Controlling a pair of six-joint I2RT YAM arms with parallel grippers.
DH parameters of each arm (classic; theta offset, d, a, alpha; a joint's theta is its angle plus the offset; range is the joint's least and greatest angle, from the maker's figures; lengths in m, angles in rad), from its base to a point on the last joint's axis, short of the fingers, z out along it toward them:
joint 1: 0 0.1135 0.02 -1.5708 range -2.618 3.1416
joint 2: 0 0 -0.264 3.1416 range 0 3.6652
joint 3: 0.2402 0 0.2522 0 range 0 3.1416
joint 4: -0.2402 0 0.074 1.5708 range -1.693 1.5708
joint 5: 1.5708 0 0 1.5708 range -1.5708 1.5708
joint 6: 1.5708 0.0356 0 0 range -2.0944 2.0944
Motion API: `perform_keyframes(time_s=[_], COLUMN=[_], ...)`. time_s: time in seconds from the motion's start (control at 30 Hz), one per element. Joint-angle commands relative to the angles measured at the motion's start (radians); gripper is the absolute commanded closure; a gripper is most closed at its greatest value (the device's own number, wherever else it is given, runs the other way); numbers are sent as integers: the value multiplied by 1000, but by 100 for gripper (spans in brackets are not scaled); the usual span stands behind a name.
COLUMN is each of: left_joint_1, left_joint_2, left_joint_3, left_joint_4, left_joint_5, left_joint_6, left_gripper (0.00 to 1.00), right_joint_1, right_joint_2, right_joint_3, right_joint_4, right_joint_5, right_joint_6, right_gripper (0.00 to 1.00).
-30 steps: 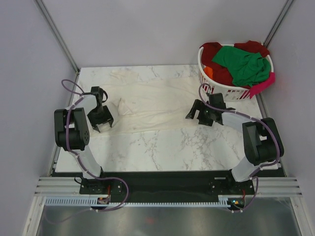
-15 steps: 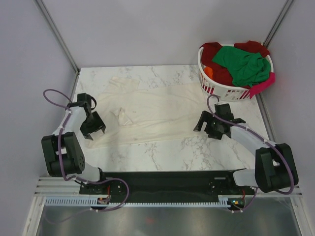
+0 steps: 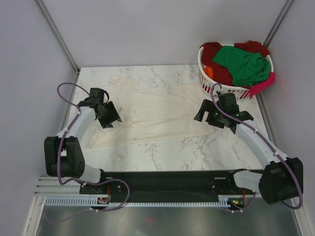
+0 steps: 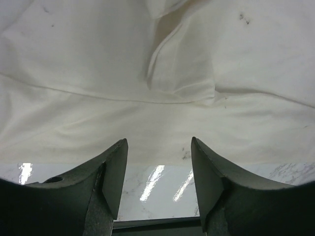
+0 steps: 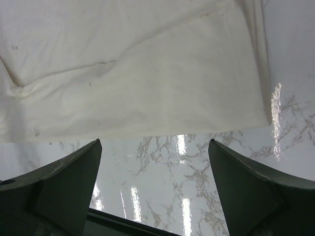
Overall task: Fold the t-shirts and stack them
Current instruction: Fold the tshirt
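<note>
Shirt: plain cream cotton t-shirt lay spread flat on white marble table, laid out for folding.
Left gripper: fingers parted, empty, above shirt's left part.
Right gripper: spread wide, empty, at shirt's right edge; probably lining up a paired grab.
Queue: green cotton t-shirt and dark red cotton t-shirt heaped in white slatted plastic basket, waiting.

A cream t-shirt lies on a grey-veined white table; a green t-shirt tops the white basket.

Orange t-shirt lies mostly buried in the basket — only a sliver shows.
</note>
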Motion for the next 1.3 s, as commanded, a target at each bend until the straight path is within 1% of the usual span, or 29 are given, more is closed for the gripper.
perform_keyframes(time_s=[0.0,0.2,0.4,0.57,0.9,0.93,1.07,1.17,1.2,1.27], left_joint_1=[-8,-22,-39,-40,-52,-52,-57,-59,-59,-59], left_joint_2=[62,137,171,204,254,257,272,292,296,303], left_joint_3=[10,9,-8,11,17,20,40,58,61,73], left_joint_4=[103,138,180,195,210,215,227,229,227,226], left_joint_5=[46,31,14,-9,-36,-39,-38,-39,-41,-43], left_joint_6=[-50,-57,-57,-51,-53,-57,-56,-51,-50,-51], left_gripper=[39,41,41,43,50,53,56,61,63,71], right_joint_1=[6,6,6,4,4,4,4,4,6,4], right_joint_2=[-3,3,15,22,28,32,38,43,43,46], right_joint_3=[-11,-34,-42,-47,-54,-54,-57,-59,-59,-57], right_joint_4=[-24,-22,-14,-16,-14,-14,-14,-13,-11,-13], right_joint_5=[-4,2,4,9,18,19,19,22,22,22], right_joint_6=[-38,-58,-73,-81,-90,-90,-93,-96,-96,-97], right_gripper=[2,2,2,2,2,2,2,2,2,2])
